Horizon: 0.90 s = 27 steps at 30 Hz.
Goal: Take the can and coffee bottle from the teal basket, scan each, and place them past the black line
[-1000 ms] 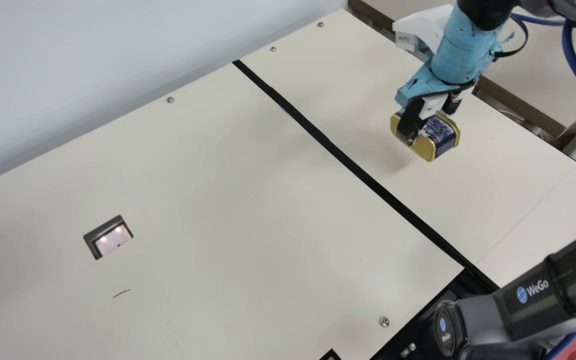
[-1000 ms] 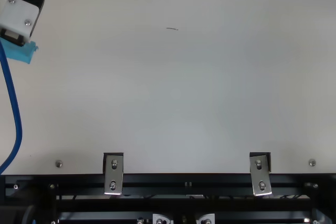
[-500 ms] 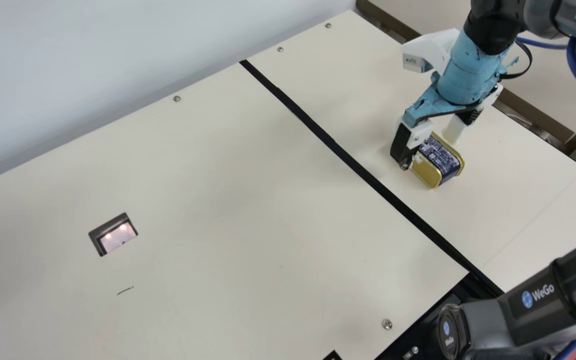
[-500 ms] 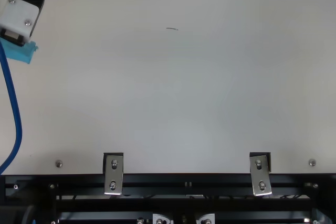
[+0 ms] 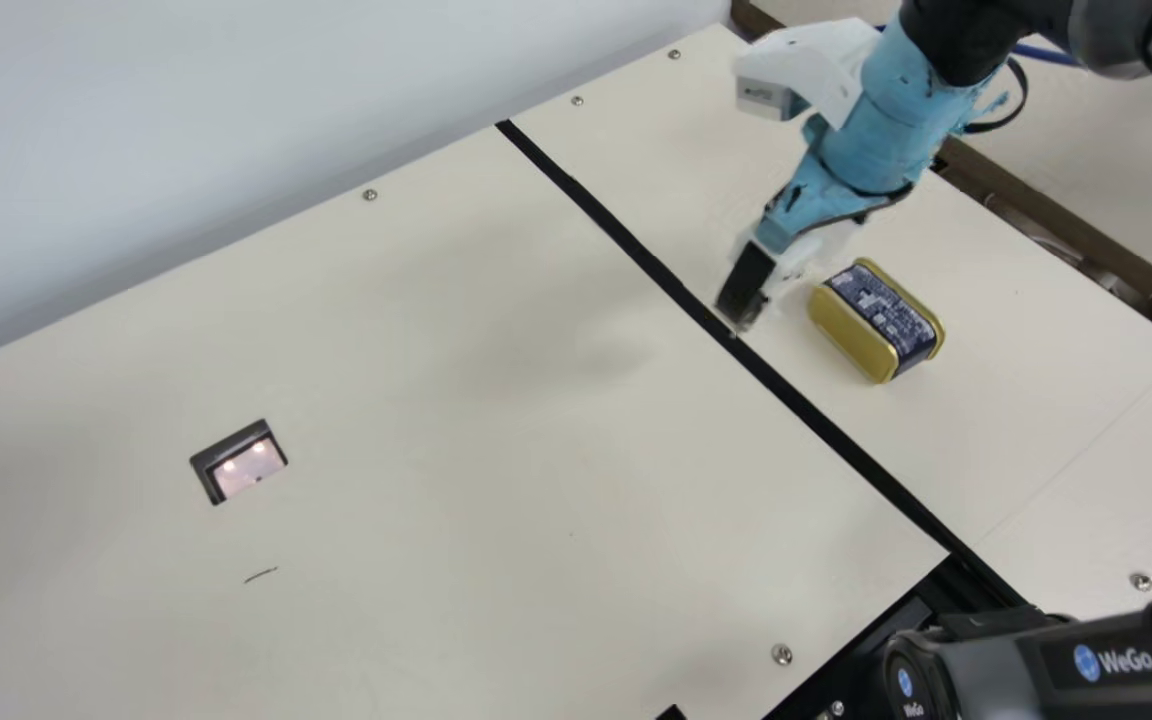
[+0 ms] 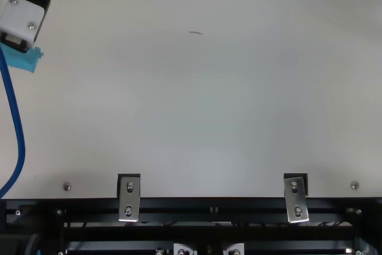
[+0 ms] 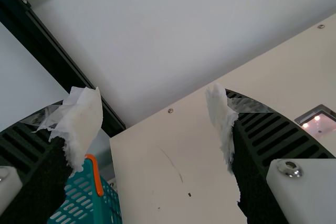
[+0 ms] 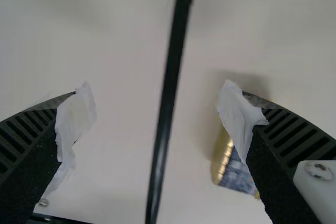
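The gold can with a dark blue label (image 5: pixel 876 320) rests on the table just right of the black line (image 5: pixel 806 405). Left of the can and above the line, my right gripper (image 5: pixel 768 298) hangs open, apart from it. In the right wrist view its fingers are wide apart, the right gripper (image 8: pixel 157 109) over the line and the can (image 8: pixel 236 174) partly behind one finger. At the top view's left edge is part of my left gripper (image 6: pixel 25 19). In the left wrist view the left gripper (image 7: pixel 155 107) stands open and holds nothing, with the teal basket (image 7: pixel 86 198) partly behind one finger.
The scanner window (image 5: pixel 241 462) is set in the table on the left of the main view. A white wall (image 5: pixel 236 120) runs behind the table. A black frame rail (image 6: pixel 209 207) borders the near edge. My right arm's dark links (image 5: pixel 1046 660) cover the lower right corner.
My right gripper has let go of the can, which was lowered onto the table, and moved off leftward toward the black line. The neck camera has turned slightly. The left arm has kept still.
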Motion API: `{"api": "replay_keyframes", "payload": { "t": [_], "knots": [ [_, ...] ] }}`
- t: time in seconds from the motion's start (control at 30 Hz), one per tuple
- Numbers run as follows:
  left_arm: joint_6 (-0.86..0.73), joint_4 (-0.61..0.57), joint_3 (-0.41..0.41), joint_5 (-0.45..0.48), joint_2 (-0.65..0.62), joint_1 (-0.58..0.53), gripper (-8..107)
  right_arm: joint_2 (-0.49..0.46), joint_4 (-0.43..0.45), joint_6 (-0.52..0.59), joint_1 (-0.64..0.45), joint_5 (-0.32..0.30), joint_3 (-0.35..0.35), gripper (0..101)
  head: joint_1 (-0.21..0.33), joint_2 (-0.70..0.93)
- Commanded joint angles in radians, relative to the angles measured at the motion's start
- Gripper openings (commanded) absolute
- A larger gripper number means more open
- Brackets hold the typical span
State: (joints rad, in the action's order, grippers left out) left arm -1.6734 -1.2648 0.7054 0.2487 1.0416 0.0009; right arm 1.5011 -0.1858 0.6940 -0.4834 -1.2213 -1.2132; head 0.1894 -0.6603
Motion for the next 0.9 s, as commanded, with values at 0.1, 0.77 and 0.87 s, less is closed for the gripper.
{"api": "replay_keyframes", "payload": {
  "t": [0.1,0.77,0.87],
  "knots": [
    [0.000,0.000,0.000,0.000,0.000,0.000,90,-0.081,-0.286,0.024,0.065,0.001,0.017,101,0.033,0.008],
    [0.000,0.000,0.000,0.000,0.000,0.000,90,-0.410,-0.611,-0.153,0.275,0.001,0.132,101,0.017,-0.021],
    [0.000,0.000,0.000,0.000,0.000,0.000,90,-0.409,-0.613,-0.155,0.276,-0.007,0.133,101,0.017,-0.031]
  ]
}}
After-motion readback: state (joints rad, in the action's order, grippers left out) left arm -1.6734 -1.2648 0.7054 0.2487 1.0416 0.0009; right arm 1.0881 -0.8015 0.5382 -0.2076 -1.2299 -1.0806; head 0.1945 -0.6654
